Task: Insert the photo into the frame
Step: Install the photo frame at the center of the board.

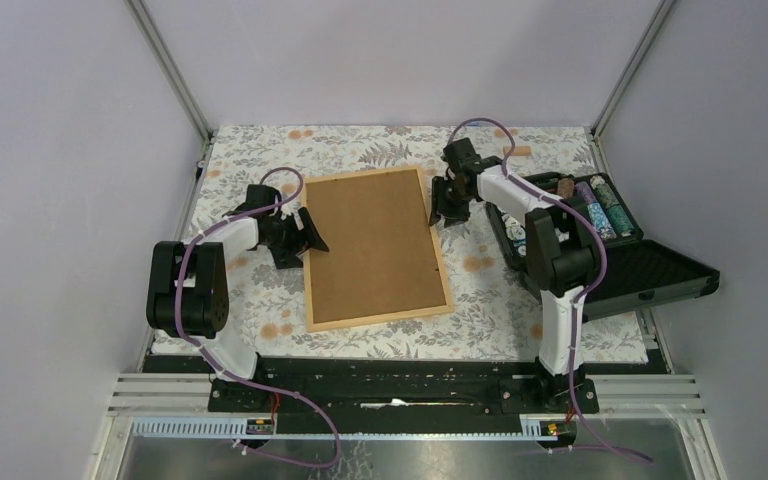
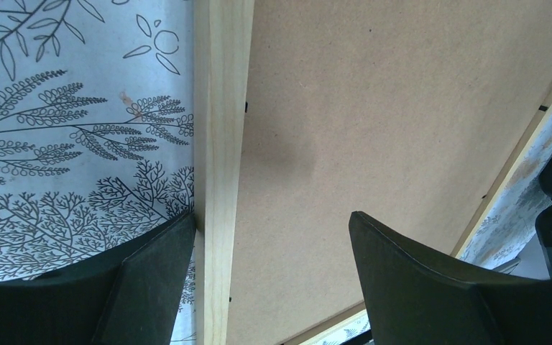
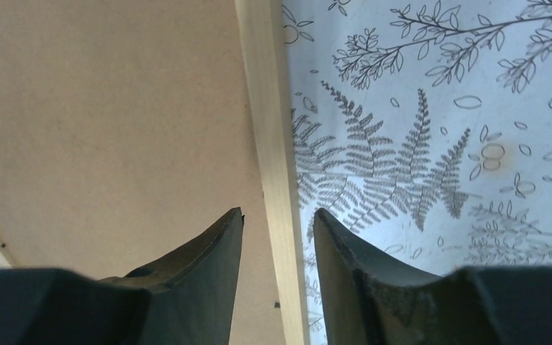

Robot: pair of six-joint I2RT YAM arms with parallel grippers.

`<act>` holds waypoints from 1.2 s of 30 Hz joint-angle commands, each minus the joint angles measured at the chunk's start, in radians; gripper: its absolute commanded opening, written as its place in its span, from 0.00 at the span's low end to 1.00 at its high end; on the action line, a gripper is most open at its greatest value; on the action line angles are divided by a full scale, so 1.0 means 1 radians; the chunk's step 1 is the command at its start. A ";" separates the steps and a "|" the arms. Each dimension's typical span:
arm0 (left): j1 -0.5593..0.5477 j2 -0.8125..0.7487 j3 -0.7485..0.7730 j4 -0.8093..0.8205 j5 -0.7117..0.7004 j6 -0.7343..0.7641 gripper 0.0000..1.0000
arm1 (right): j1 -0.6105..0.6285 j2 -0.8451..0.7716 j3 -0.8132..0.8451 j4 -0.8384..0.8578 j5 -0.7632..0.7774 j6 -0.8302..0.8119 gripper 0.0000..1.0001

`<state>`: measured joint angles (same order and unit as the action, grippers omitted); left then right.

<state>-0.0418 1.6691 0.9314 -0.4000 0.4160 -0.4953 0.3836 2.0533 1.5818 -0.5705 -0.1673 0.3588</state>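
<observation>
One frame (image 2: 221, 144) lay flat in the middle of the desk (image 1: 260, 160), its one brown board (image 1: 375, 245) facing up; the photo could not be seen. Two pincers stood at it. The left pincer (image 2: 272, 215) hung astride the frame's left rail, jaws wide apart, one finger over the leaf-print cloth (image 2: 79, 144), the other over the board, gripping nothing. The right pincer (image 3: 278, 210) hung astride the right rail near the far corner, jaws partly apart, not clamped. One black case (image 1: 650, 275) lay open at the desk's right edge.
</observation>
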 commanded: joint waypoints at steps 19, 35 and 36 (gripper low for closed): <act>-0.001 0.037 -0.014 -0.019 0.013 0.006 0.84 | -0.005 0.079 -0.019 0.027 -0.065 -0.021 0.35; -0.001 0.038 -0.016 -0.014 0.017 0.005 0.84 | -0.001 0.067 -0.060 0.060 -0.111 0.002 0.40; -0.001 0.038 -0.016 -0.013 0.017 0.005 0.84 | -0.003 0.048 -0.058 0.060 -0.124 0.007 0.42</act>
<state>-0.0380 1.6711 0.9325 -0.4004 0.4232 -0.4976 0.3790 2.1334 1.5433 -0.5026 -0.2581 0.3576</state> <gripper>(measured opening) 0.838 0.397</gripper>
